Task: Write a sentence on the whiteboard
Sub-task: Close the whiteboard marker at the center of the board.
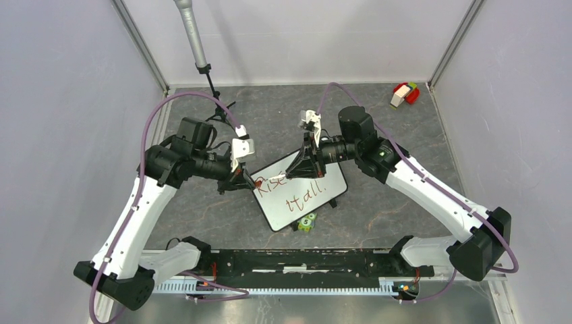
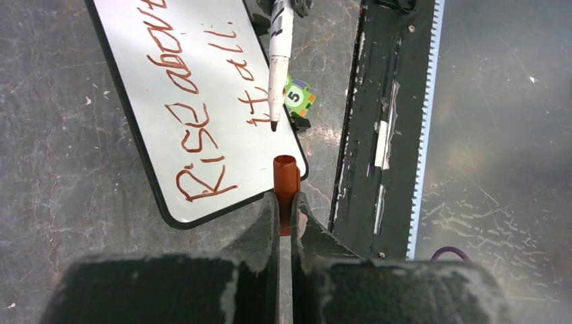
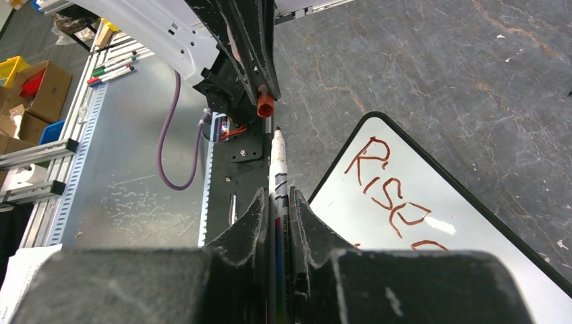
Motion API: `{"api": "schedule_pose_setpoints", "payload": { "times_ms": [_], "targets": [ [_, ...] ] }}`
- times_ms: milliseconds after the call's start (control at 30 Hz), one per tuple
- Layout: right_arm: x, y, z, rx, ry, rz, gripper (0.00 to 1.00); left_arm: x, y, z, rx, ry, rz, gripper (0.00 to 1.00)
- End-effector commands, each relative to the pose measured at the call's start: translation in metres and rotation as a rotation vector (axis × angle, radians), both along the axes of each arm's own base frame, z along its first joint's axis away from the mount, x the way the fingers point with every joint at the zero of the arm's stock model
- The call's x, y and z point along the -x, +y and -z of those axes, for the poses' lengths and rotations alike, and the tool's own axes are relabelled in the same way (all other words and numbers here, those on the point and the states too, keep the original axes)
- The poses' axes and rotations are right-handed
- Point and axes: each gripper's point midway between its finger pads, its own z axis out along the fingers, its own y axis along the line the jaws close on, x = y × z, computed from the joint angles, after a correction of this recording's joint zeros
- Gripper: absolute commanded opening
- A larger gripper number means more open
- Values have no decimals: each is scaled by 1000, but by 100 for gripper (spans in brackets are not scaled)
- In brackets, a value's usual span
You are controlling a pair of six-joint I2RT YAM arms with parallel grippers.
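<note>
Left wrist view: left gripper point(image 2: 284, 202) pinched tight on the red cap point(image 2: 286, 177), the cap's open mouth pointing away from the fingers. Just beyond it, across a small gap, is the dark tip of the marker point(image 2: 278, 61). It aims roughly at the cap but sits slightly to one side of the cap's axis. Right wrist view: right gripper point(image 3: 278, 202) clamped on the marker barrel, nib end sticking out toward the cap. Beneath both, the whiteboard point(image 2: 128, 67) lies flat on the grey table point(image 2: 61, 169), skewed to the table edge. Its red script reads "Rise above it all" with a full stop. A green numbered tile point(image 2: 297, 96) sits just beside its near edge. Judgement: the sentence looks complete, and the step in hand is recapping. To do it well, correct the sideways offset first so nib and cap mouth share one axis. Then push straight and slowly until the cap seats. Keep both grips firm so neither piece twists, and stay lifted off the board so the nib cannot smear the writing.
</note>
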Motion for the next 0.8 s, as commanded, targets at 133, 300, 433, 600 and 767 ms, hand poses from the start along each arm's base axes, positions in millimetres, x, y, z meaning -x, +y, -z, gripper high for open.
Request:
{"api": "schedule_pose_setpoints", "payload": {
  "times_ms": [133, 300, 433, 600, 767],
  "targets": [
    [14, 6, -17, -51, -32, -63, 0, 6, -4, -7, 13, -22, 53, 2],
    [17, 9, -17, -46, -42, -75, 0, 6, -5, -7, 10, -20, 58, 2],
    [18, 13, -17, -41, -49, -82, 0, 9, -5, -7, 8, -13, 68, 2],
    [17, 15, -15, -33, -49, -83, 0, 11, -7, -8, 8, -12, 85, 2],
    [16, 16, -12, -23, -53, -79, 0, 15, -8, -8, 11, -9, 103, 2]
  ]
}}
